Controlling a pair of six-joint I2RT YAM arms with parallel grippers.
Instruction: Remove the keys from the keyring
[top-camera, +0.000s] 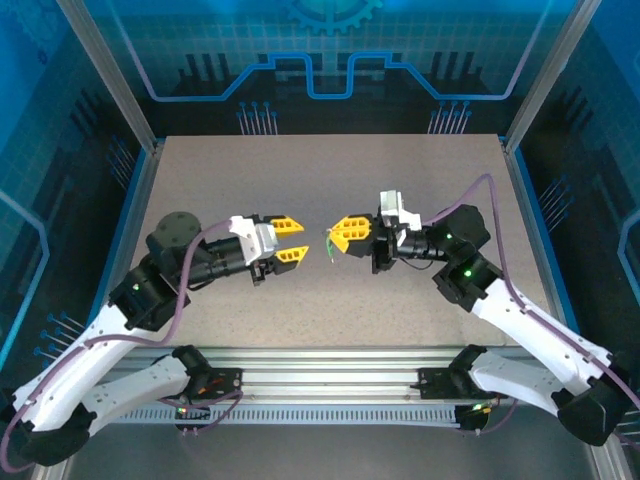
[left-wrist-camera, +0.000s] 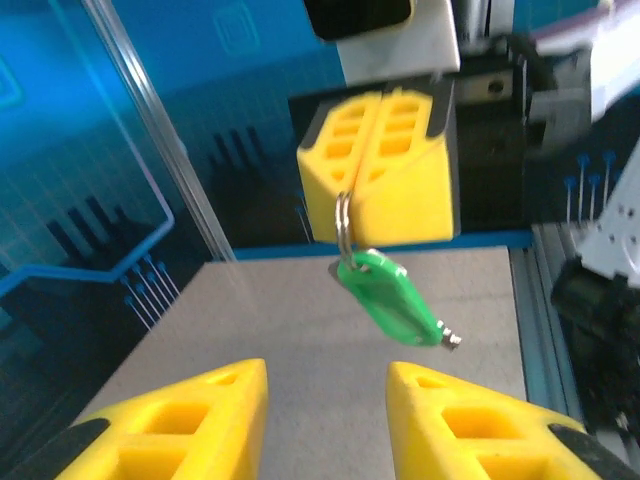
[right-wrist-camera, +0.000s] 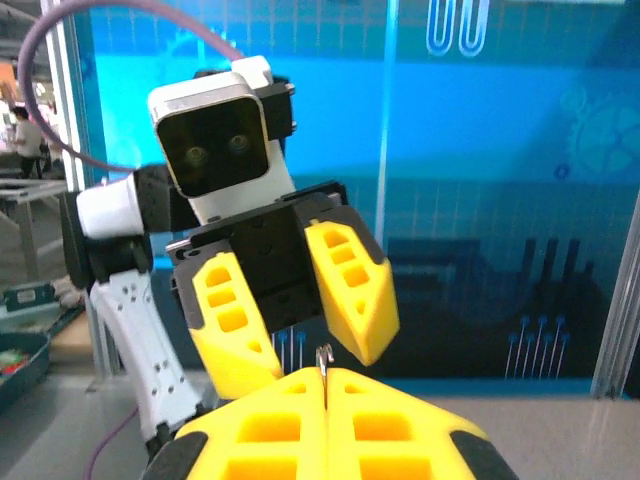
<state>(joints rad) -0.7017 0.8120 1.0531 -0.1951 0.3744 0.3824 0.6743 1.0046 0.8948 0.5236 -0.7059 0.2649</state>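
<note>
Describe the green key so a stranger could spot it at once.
Over the middle of the grey table, the yellow jaws of the right arm are shut on a metal keyring. The green key hangs from that ring in mid-air, facing the open jaws of the left arm. It is the only green thing there, with a metal tip.

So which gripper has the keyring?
The right gripper: its jaws are shut on the keyring, green tag hanging below. The left gripper stands open and empty.
</note>
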